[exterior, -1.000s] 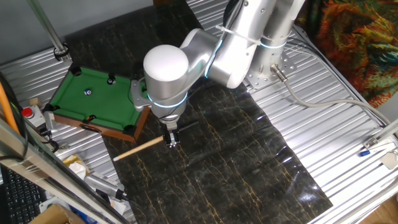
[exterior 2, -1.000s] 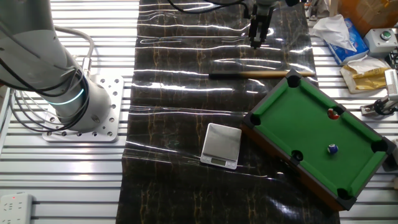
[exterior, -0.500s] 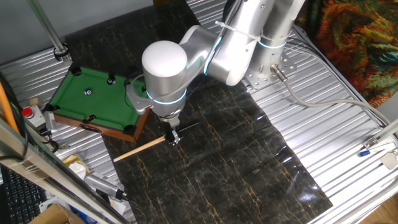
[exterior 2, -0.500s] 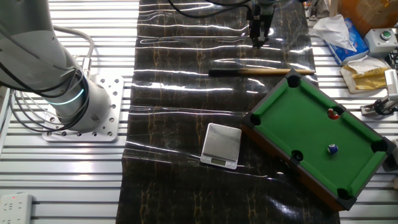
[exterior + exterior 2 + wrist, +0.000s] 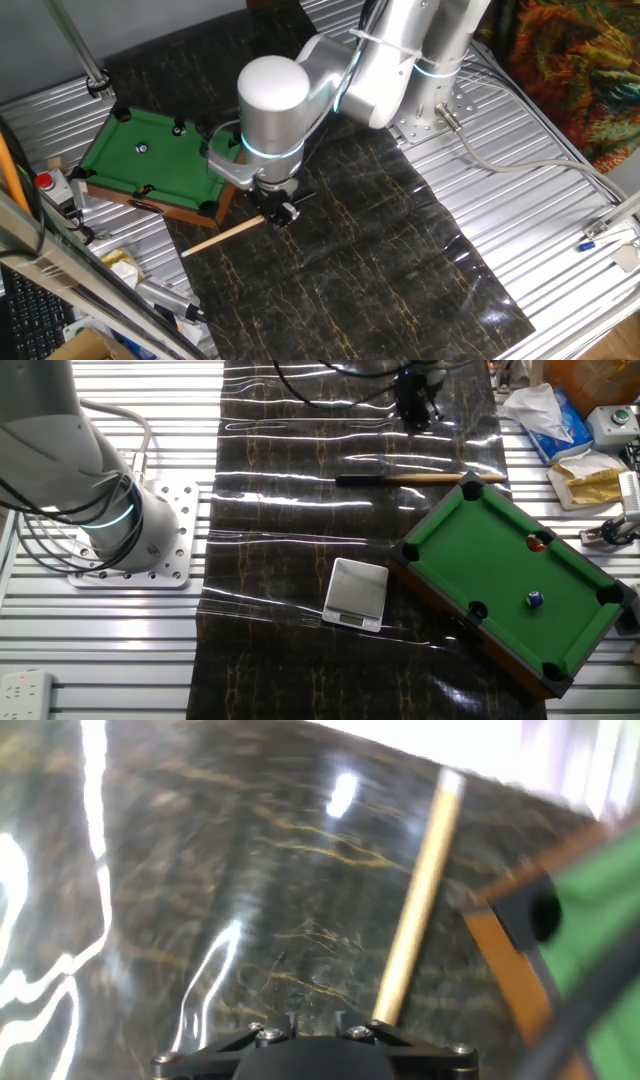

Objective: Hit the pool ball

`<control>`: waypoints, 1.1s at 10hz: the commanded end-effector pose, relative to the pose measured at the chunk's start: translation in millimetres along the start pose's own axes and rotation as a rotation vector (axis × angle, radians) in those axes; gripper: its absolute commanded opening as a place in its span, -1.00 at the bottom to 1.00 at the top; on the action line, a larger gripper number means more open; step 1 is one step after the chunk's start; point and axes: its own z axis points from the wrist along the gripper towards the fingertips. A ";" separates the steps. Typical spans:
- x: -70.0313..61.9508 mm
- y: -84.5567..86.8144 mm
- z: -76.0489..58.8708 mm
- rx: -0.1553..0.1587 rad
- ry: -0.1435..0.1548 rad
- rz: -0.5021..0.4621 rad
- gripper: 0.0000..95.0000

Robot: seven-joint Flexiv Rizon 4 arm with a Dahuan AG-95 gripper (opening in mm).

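A small green pool table (image 5: 150, 160) (image 5: 520, 575) stands on the black mat, with a blue pool ball (image 5: 141, 149) (image 5: 535, 599) on the felt. A red ball (image 5: 536, 542) sits by a side pocket. A wooden cue (image 5: 225, 238) (image 5: 430, 477) (image 5: 420, 890) lies flat on the mat beside the table. My gripper (image 5: 283, 213) (image 5: 413, 415) (image 5: 312, 1020) hangs low over the mat by the cue's dark end. In the hand view the cue runs just right of the fingers, not between them. The jaws stand slightly apart with only mat showing between them.
A silver scale (image 5: 357, 593) lies on the mat near the pool table's corner. Clutter, a red button box (image 5: 44, 182) and tissue (image 5: 540, 408) line the side beyond the table. The robot base (image 5: 120, 530) stands on slatted metal.
The wrist has turned and the hand has risen a little, blurring in both views. Cue, balls and table have not moved.
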 end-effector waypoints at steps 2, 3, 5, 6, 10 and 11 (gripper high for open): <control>-2.0 -0.4 -2.8 -0.032 -0.327 -2.040 -1.00; -2.0 -0.4 -2.8 -0.034 -0.325 -2.128 -1.00; -1.6 -0.7 -3.2 -0.052 -0.263 -2.179 -1.00; -1.6 -0.7 -3.4 -0.057 -0.230 -2.182 -1.00; -7.7 -6.0 -7.9 -0.025 -0.206 -2.227 -1.00; -9.7 -7.5 -8.7 -0.026 -0.205 -2.232 -1.00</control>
